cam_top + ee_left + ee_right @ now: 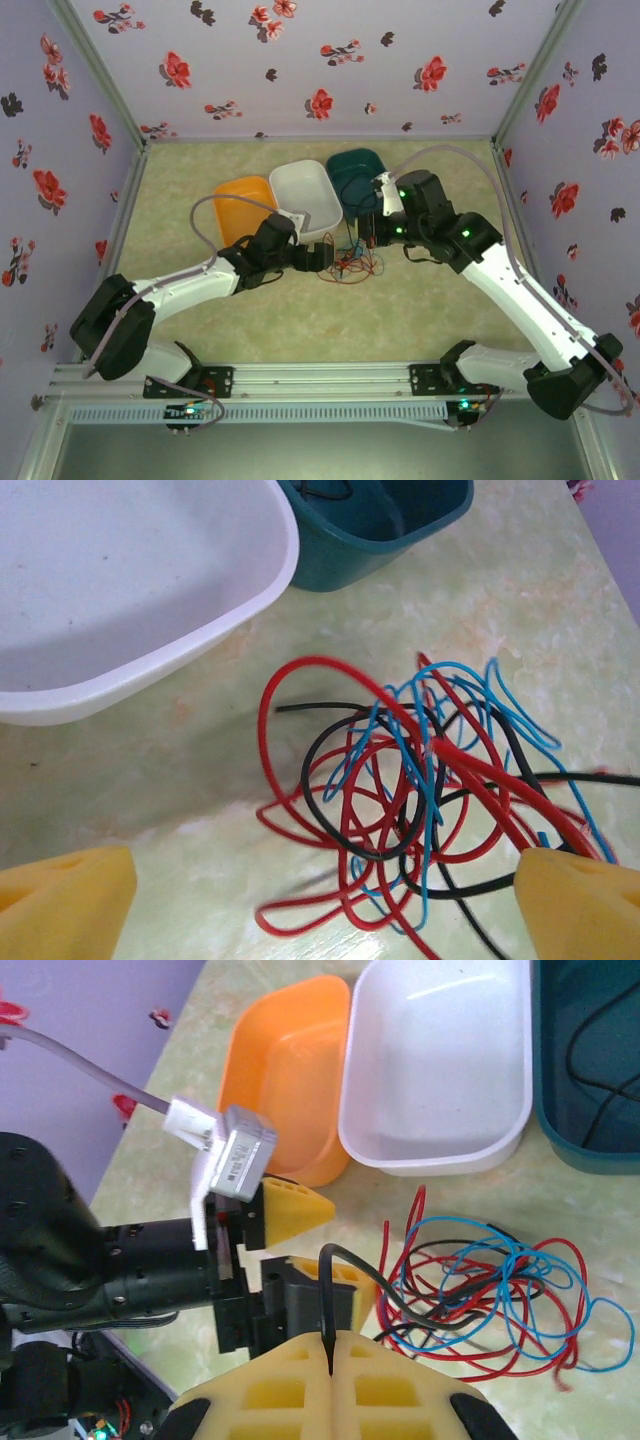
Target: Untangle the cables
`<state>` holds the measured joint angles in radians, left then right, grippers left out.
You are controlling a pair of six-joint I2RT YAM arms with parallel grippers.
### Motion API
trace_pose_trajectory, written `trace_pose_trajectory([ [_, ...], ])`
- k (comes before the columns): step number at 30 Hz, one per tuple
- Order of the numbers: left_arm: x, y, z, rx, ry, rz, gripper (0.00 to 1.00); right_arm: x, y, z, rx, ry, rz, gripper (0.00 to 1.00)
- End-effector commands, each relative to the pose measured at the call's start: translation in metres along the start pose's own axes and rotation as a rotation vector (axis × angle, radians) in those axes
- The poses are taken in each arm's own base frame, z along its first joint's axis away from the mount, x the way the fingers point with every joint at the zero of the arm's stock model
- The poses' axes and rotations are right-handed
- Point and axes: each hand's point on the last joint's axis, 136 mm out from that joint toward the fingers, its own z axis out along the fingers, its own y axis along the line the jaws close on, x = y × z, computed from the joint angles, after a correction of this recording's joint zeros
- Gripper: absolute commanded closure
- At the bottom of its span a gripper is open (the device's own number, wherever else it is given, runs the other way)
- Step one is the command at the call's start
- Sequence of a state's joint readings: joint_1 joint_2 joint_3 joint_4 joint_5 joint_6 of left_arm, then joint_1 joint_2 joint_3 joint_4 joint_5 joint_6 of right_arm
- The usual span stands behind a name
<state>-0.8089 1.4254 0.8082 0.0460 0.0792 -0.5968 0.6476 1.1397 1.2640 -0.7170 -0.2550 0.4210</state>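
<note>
Cables (420,800) tangled, left claw (320,900) spread, right claw (330,1360) pinching black cable (325,1300)

The cables (470,765) have smooth, glossy plastic skin; the white tray (150,670) is smooth plastic; the worktop (150,770) looks matt.

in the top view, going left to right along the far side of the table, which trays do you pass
orange tray → white tray → teal tray
</note>
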Motion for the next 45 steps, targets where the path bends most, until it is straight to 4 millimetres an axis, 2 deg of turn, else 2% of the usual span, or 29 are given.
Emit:
trace_pose_trajectory([
  [1, -0.014, -0.01, -0.001, 0.013, -0.04, 0.022, 0.0, -0.014, 0.027, -0.024, -0.101, -0.056, -0.066, 1.0],
  [6, -0.012, -0.005, -0.01, -0.01, -0.051, 0.011, 0.0, -0.021, 0.041, -0.045, -0.147, -0.108, -0.108, 1.0],
  [13, -0.006, 0.01, -0.031, -0.062, -0.089, -0.002, 0.0, -0.027, 0.048, -0.065, -0.157, -0.155, -0.148, 1.0],
  [20, -0.02, 0.012, -0.053, -0.068, -0.19, -0.003, 0.0, -0.019, 0.038, -0.051, -0.139, -0.131, -0.131, 1.0],
  [24, -0.026, 0.009, -0.057, -0.061, -0.216, 0.002, 0.0, -0.021, 0.036, -0.049, -0.125, -0.135, -0.135, 1.0],
  [33, -0.032, 0.0, -0.035, -0.047, -0.19, 0.051, 0.01, -0.032, 0.047, -0.066, -0.147, -0.187, -0.184, 1.0],
  [41, -0.029, -0.011, -0.005, -0.018, -0.121, 0.074, 0.12, -0.036, 0.058, -0.087, -0.177, -0.227, -0.226, 1.0],
  [45, -0.022, -0.009, 0.007, -0.029, -0.075, 0.073, 0.19, -0.038, 0.06, -0.101, -0.175, -0.259, -0.246, 1.0],
])
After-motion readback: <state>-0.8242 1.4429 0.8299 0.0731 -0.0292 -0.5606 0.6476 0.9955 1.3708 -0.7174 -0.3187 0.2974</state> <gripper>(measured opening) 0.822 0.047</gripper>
